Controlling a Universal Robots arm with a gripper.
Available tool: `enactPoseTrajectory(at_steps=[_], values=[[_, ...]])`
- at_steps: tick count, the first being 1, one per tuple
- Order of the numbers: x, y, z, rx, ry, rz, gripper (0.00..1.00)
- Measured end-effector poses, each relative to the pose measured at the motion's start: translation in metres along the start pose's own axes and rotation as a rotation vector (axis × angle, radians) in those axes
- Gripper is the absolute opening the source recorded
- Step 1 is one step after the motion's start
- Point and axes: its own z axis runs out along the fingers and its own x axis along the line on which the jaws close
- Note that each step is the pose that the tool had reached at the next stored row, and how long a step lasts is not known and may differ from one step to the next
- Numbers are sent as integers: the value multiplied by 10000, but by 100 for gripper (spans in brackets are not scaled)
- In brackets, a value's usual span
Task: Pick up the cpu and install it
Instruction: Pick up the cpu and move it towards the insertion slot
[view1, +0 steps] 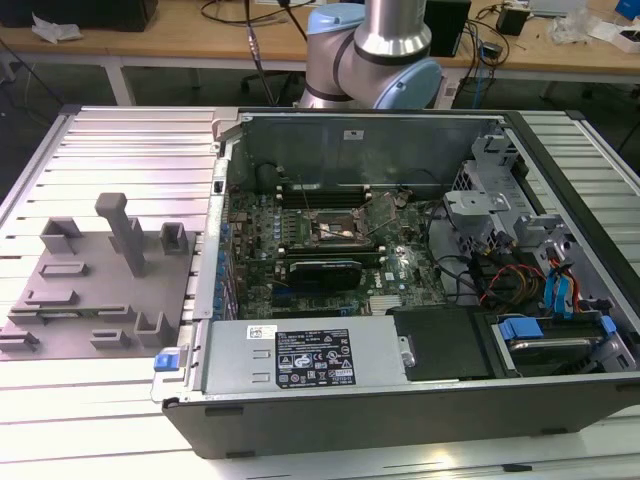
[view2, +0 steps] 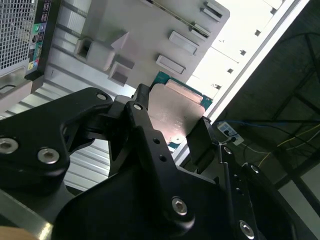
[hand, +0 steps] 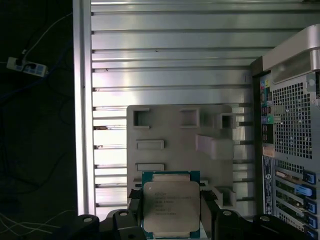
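Cpu (hand: 171, 206) clamped edge-to-edge by black gripper (hand: 171, 199), held over grey fixture plate (hand: 170, 131) on slatted table (hand: 165, 65); computer case (hand: 292, 130) beside.

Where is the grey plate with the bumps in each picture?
Exterior view: the plate lies on the table, at the exterior view's left of the case.
First wrist view: the plate is beyond the cpu held in the jaws, beside the case.
Second wrist view: the plate is beyond the cpu, beside the case.
Shared landmark: the case.
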Motion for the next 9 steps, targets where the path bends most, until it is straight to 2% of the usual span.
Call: enactPoseTrajectory(at_steps=[9], values=[[-86, 2, 2, -1, 0, 0, 55]])
